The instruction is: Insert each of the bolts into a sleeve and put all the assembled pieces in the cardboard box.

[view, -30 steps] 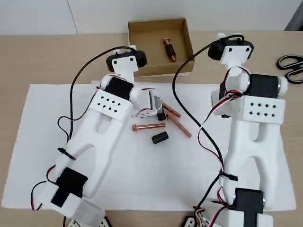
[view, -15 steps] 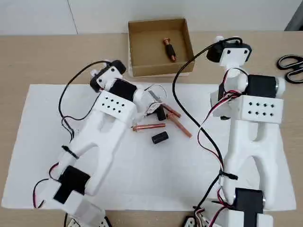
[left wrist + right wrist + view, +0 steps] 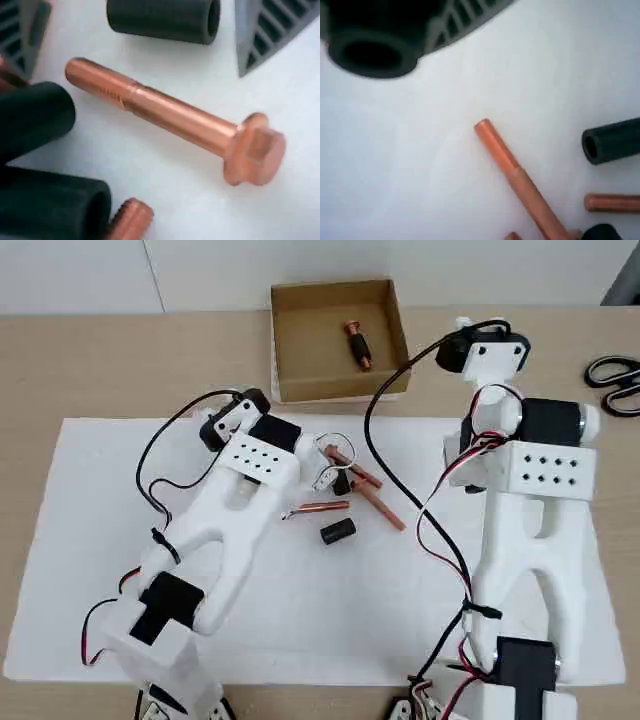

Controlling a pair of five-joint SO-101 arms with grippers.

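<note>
1. We see a wooden table (image 3: 100,360) in front of a white wall (image 3: 300,270). A white sheet (image 3: 330,610) covers the table's middle and near part, and scissors (image 3: 610,383) lie on the bare wood at the far right.
2. The cardboard box (image 3: 310,355) stands on the wood just beyond the sheet's far edge. One assembled piece (image 3: 358,344), a bolt in a sleeve, lies inside it.
3. The left gripper (image 3: 335,468) hangs low over the middle of the sheet. Its fingers (image 3: 270,35) are spread wide and grasp nothing.
4. Just on the near side of that gripper a copper bolt (image 3: 175,117) lies flat on the sheet with its head to the left. A loose sleeve (image 3: 338,532) lies nearer still, apart from it.
5. Two more bolts (image 3: 378,502) lie just right of the left gripper, and further sleeves (image 3: 30,115) sit under it.
6. The right gripper (image 3: 472,480) is over the right part of the sheet, well apart from the box. Its fingers appear closed around a black sleeve (image 3: 370,50), whose open end faces the wrist camera.
</note>
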